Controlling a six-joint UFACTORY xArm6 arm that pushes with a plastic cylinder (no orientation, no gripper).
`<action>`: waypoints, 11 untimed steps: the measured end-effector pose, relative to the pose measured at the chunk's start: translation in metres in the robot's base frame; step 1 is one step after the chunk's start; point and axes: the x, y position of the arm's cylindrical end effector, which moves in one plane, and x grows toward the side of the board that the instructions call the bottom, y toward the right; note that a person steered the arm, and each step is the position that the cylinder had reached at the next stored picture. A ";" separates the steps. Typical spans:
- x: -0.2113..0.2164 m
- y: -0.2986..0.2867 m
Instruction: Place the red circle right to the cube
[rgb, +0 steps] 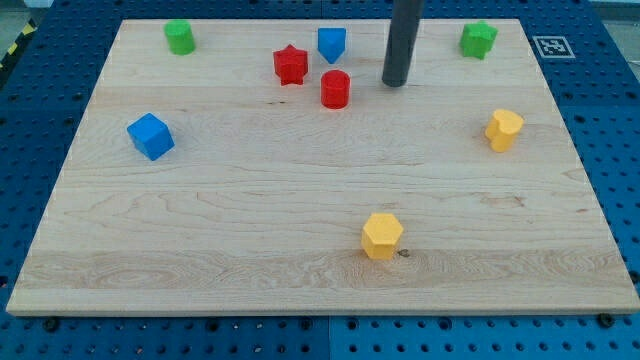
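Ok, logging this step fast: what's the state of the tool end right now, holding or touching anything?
My tip: a bare rod, holding nothing, touching no block; it sits to the view's right of the red circle.

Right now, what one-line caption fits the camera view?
My tip stands right of the red circle, with the blue cube far off at the view's left.

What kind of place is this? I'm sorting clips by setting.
Probably a robotics lab bench: a wooden board on a blue perforated table, a printed marker tag, and my tip right of the red circle.
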 end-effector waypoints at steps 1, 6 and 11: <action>0.017 -0.046; 0.046 -0.055; 0.059 -0.185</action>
